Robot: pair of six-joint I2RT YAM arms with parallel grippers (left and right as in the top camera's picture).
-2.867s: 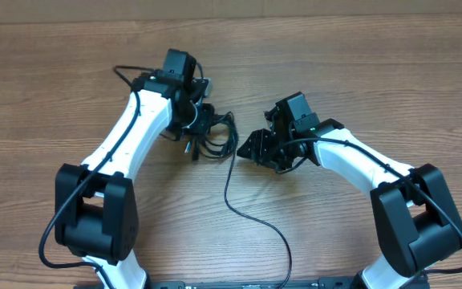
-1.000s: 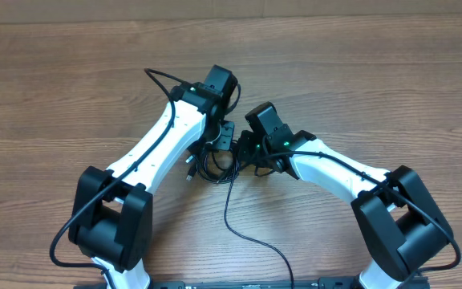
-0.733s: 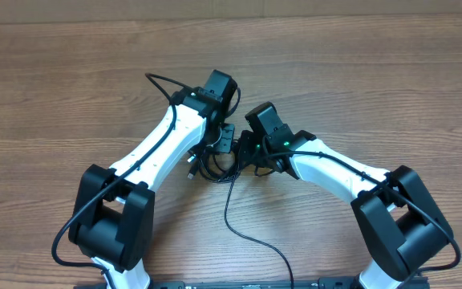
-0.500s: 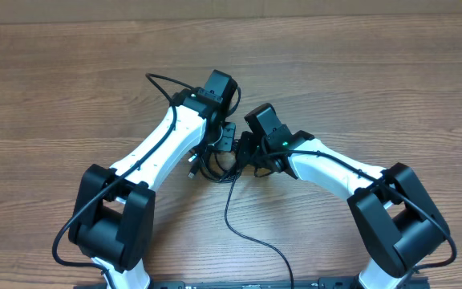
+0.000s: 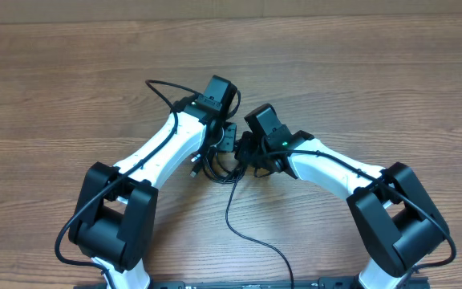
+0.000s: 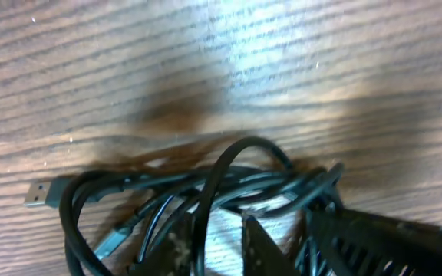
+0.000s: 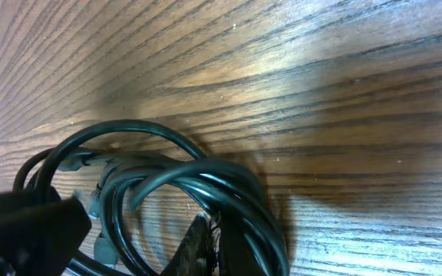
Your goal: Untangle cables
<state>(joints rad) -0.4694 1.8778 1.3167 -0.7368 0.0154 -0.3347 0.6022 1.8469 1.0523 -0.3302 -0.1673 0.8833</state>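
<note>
Cables (image 5: 213,167) are lying in a tangled bundle on the tabletop (image 5: 391,72), between my two arms. My right pincer (image 5: 243,152) is clamping onto one loop; whether my left pincer (image 5: 226,143) is gripping anything, I cannot tell.

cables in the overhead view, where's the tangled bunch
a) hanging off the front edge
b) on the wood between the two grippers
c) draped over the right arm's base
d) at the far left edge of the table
b: the cables lie bunched on the table right between the left gripper and the right gripper, with one strand trailing toward the front edge.
</note>
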